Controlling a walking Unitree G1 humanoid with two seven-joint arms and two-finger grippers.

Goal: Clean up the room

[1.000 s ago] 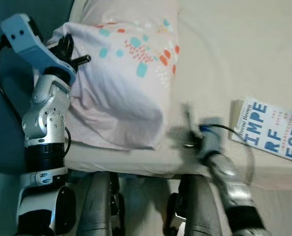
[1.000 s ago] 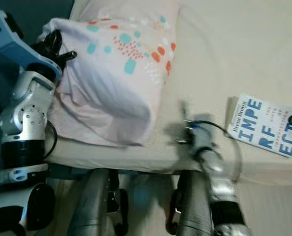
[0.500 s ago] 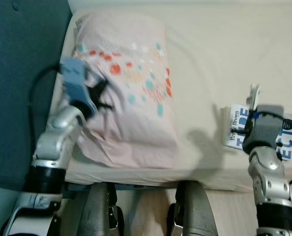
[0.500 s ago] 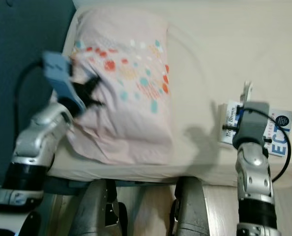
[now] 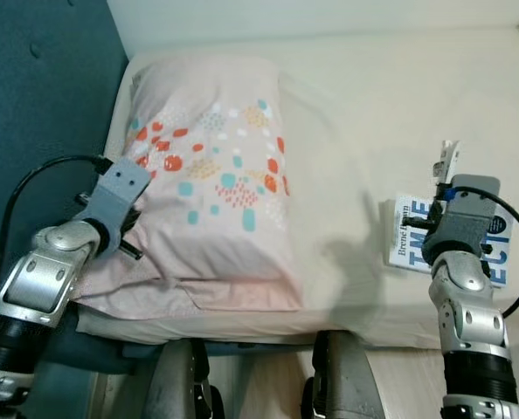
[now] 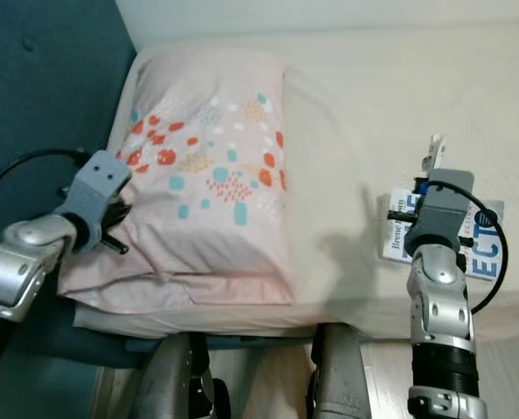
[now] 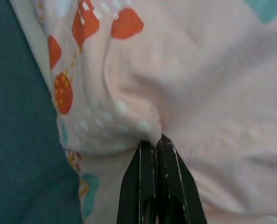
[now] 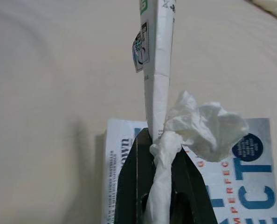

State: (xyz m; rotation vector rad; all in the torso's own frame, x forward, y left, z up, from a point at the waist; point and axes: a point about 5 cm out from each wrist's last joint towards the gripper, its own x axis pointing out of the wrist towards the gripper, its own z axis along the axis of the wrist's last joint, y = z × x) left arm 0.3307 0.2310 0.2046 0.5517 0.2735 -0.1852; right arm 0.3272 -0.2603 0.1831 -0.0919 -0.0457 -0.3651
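Observation:
A pale pink pillow (image 5: 216,183) with orange and teal spots lies flat at the left end of the bed. My left gripper (image 7: 156,140) is shut on a fold of the pillow's fabric at its left edge, next to the blue headboard. My right gripper (image 8: 157,136) is shut on a flat white packet (image 8: 156,51) and a crumpled white tissue (image 8: 204,126). It hovers over a white and blue book (image 8: 250,186) that lies near the bed's front edge on the right (image 5: 406,237).
The cream mattress (image 5: 373,105) stretches between the pillow and the book. A dark teal padded headboard (image 5: 41,78) borders the bed on the left. My legs (image 5: 338,384) stand against the bed's front edge.
The pillow, held up and bunched a second ago, now lies flat on the bed with my left arm lowered. My right gripper has swung from mid-bed to above the book.

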